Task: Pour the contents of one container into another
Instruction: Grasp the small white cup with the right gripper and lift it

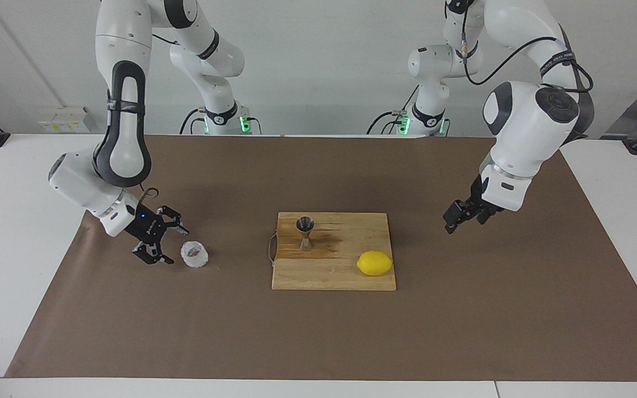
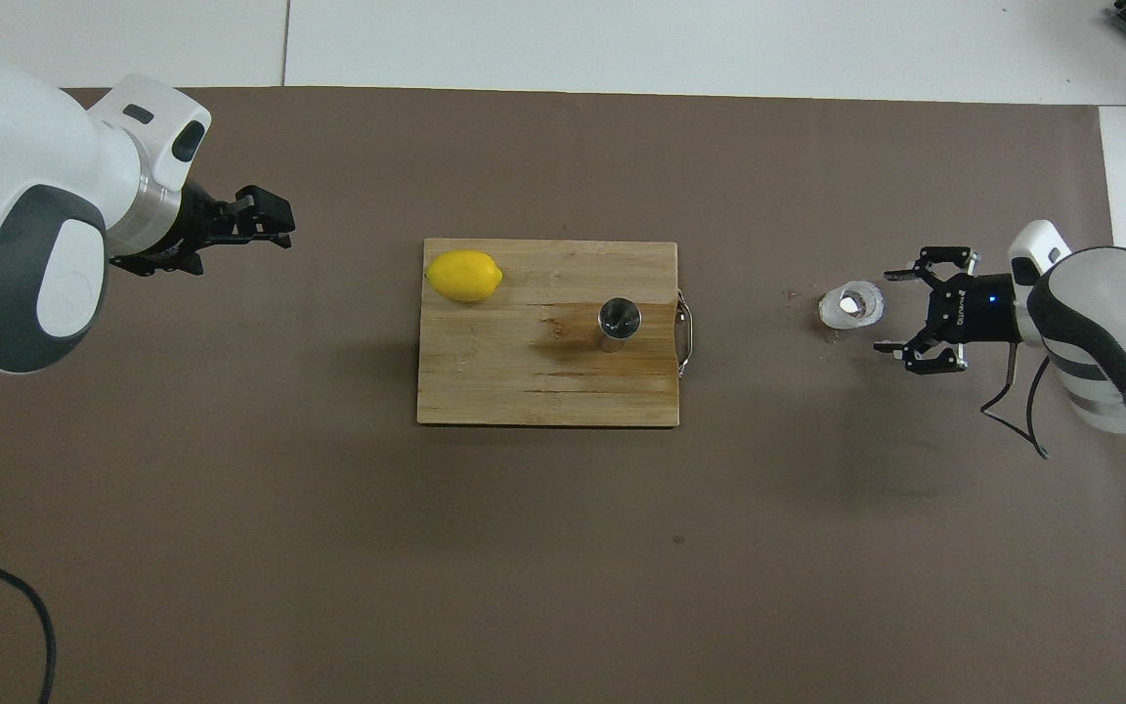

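The squat whitish ridged cup (image 1: 194,254) stands on the brown mat toward the right arm's end of the table; it also shows in the overhead view (image 2: 851,305). My right gripper (image 1: 177,246) is open and low beside the cup, its fingers pointing at it, with a small gap between; from above (image 2: 893,311) it is level with the cup. The steel jigger (image 1: 305,232) (image 2: 619,321) stands upright on the wooden cutting board (image 1: 340,279), at the board's end toward the cup. My left gripper (image 1: 454,220) hangs over the mat off the board's other end (image 2: 265,220).
A yellow lemon (image 1: 375,263) lies on the board at the end toward the left arm (image 2: 464,275). The board has a metal handle (image 2: 686,332) on the side toward the cup. A brown mat (image 1: 318,337) covers the table.
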`<action>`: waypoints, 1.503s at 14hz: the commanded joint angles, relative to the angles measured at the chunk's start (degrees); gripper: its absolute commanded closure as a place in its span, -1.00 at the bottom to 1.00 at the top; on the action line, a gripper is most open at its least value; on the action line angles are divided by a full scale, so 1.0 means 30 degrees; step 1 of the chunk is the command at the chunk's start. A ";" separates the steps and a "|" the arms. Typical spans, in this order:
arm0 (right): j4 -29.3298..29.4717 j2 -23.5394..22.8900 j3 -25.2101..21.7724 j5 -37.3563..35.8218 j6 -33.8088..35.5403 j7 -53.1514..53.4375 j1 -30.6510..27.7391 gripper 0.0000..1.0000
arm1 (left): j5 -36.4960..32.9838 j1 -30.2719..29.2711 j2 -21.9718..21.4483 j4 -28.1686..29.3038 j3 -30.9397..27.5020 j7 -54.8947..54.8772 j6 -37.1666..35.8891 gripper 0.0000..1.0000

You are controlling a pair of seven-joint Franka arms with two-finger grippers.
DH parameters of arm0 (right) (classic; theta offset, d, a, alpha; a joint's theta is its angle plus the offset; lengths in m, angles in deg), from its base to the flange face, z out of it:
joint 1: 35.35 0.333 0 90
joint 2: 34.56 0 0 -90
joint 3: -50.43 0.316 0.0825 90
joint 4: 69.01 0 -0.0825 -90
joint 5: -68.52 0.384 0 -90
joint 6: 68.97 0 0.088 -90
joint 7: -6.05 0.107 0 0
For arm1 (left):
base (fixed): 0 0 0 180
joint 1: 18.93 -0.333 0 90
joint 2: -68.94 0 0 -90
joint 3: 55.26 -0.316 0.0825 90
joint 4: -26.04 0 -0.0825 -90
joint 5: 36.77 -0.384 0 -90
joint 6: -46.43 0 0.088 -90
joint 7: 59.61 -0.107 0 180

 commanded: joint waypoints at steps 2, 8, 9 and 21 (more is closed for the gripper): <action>0.0757 -0.1002 0.0407 0.1092 0.0175 -0.0982 -0.0179 -1.00 | -0.1349 -0.0625 -0.1216 0.0105 0.0107 -0.2812 -0.2076 -1.00; 0.0728 -0.1151 0.0555 0.1360 0.0116 -0.1012 0.0230 -1.00 | -0.0793 -0.1916 -0.2566 0.0544 0.0077 -0.3138 -0.4131 -1.00; 0.0728 -0.1151 0.0556 0.1360 0.0116 -0.1012 0.0289 -1.00 | -0.0793 -0.1916 -0.2886 0.0835 0.0077 -0.3370 -0.4218 -1.00; 0.0640 -0.0977 0.0556 0.1243 -0.0762 -0.0720 0.0962 0.40 | -0.0354 -0.1917 -0.3972 0.1804 0.0019 -0.3753 -0.4071 -1.00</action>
